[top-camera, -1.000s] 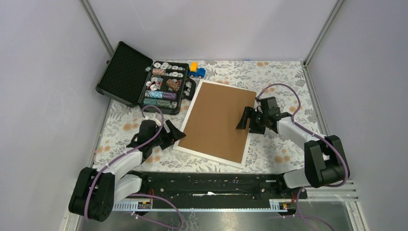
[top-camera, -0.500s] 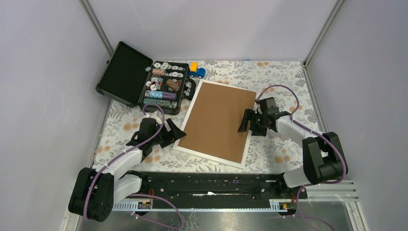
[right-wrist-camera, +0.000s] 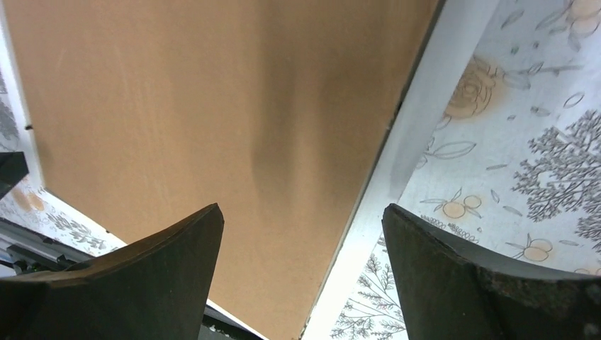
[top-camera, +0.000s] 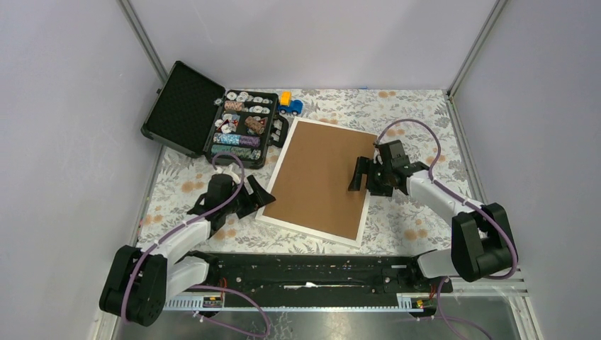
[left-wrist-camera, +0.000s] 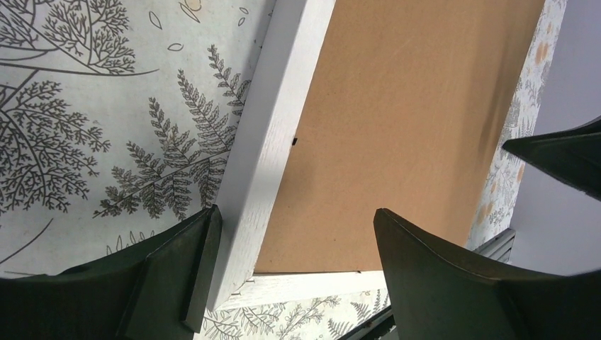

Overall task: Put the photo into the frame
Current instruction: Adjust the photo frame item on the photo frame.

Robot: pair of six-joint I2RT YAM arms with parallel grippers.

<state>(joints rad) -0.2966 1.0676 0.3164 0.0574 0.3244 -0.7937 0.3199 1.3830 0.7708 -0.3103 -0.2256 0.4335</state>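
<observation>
The white frame [top-camera: 319, 177] lies face down in the middle of the worktop [top-camera: 411, 219], turned a little out of square with the worktop's edges. Its brown back is up and the thin white moulding shows all round. Whether the photo lies under that back cannot be told. The left gripper [top-camera: 259, 197] is low at the frame's near-left corner with its jaws spread wide and nothing between them. In the left wrist view the left gripper [left-wrist-camera: 294, 216] has one finger over the floral cloth just outside the moulding [left-wrist-camera: 273, 142] and the other over the brown back. The right gripper [top-camera: 360, 173] is at the frame's right edge, also spread wide and holding nothing. In the right wrist view the right gripper [right-wrist-camera: 301, 212] straddles the white edge, one finger over the brown back [right-wrist-camera: 212, 106] and one over the cloth. An open black case [top-camera: 212, 120] of sorted chips sits at the far-left corner. A small blue and yellow toy truck [top-camera: 289, 105] stands just beside it by the far edge.
</observation>
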